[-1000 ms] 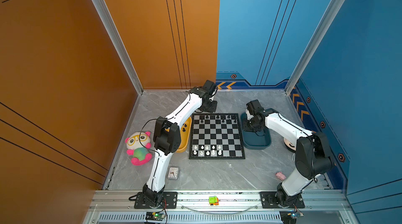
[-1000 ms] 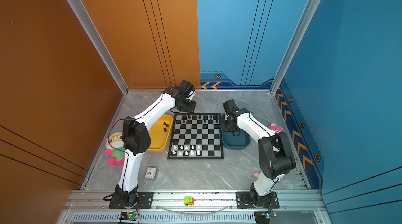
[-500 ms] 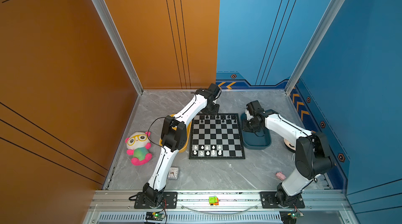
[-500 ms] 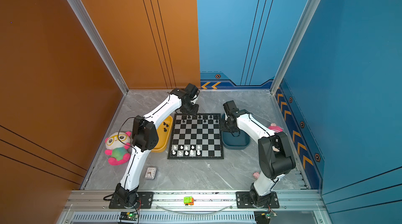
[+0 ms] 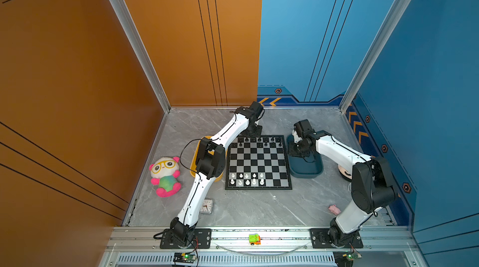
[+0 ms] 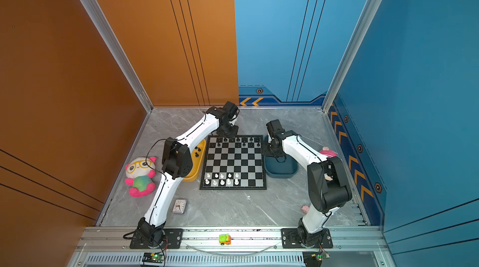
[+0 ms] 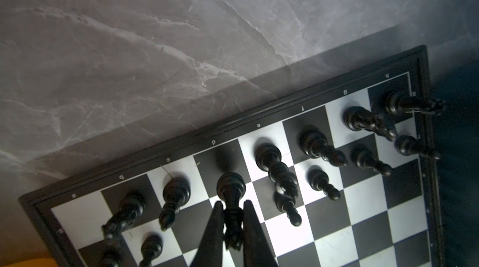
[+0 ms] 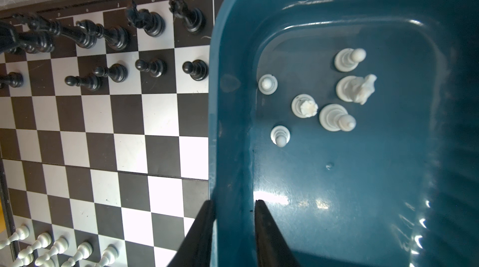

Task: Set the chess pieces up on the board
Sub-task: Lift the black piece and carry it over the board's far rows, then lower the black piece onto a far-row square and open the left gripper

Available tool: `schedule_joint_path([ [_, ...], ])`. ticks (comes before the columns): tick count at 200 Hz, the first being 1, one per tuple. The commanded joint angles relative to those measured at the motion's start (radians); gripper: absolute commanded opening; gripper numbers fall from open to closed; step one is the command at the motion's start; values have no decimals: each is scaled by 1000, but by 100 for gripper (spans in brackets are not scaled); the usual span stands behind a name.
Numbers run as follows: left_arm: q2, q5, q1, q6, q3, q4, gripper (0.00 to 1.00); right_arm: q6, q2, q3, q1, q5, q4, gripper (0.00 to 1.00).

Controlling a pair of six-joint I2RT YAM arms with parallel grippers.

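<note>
The board (image 5: 259, 159) lies mid-table in both top views (image 6: 234, 160). Black chess pieces (image 5: 259, 140) fill much of its two far rows, and white ones (image 5: 247, 178) stand in part of the two near rows. My left gripper (image 7: 233, 202) is shut on a black crowned piece (image 7: 230, 184). It hangs just over the far rows, near the file marked d. My right gripper (image 8: 233, 201) is partly open across the wall of the teal tray (image 8: 363, 201), one finger outside and one inside. Several white pieces (image 8: 334, 102) stand in that tray.
A yellow tray (image 6: 198, 159) holding black pieces (image 6: 197, 150) lies left of the board, partly under my left arm. A panda plush (image 5: 166, 176) and a small clock (image 5: 207, 206) sit at the left. A pink pig (image 5: 335, 209) lies at the right, and a green toy car (image 5: 254, 239) sits on the front rail.
My left arm has come down over the board's far rows, carrying the black piece. The right arm has stayed still.
</note>
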Motion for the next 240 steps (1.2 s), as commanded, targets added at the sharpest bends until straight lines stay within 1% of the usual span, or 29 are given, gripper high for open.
schedule_joint_path([
  [1, 32, -15, 9, 12, 34, -25, 5, 15, 18, -18, -10, -6, -6, 30],
  [68, 49, -41, 20, 14, 43, -25, 5, 15, 15, -21, -15, -5, -7, 30],
  [144, 60, -19, 20, 17, 43, -24, 6, 13, 11, -22, -20, -3, -11, 30],
  [167, 60, -18, 20, 18, 41, -24, 12, 13, 12, -21, -20, -3, -12, 30],
  [202, 59, -15, 20, 18, 39, -24, 23, 14, 12, -22, -20, -5, -12, 30],
  [240, 60, -4, 20, 12, 40, -23, 32, 15, 6, -24, -20, -4, -15, 30],
])
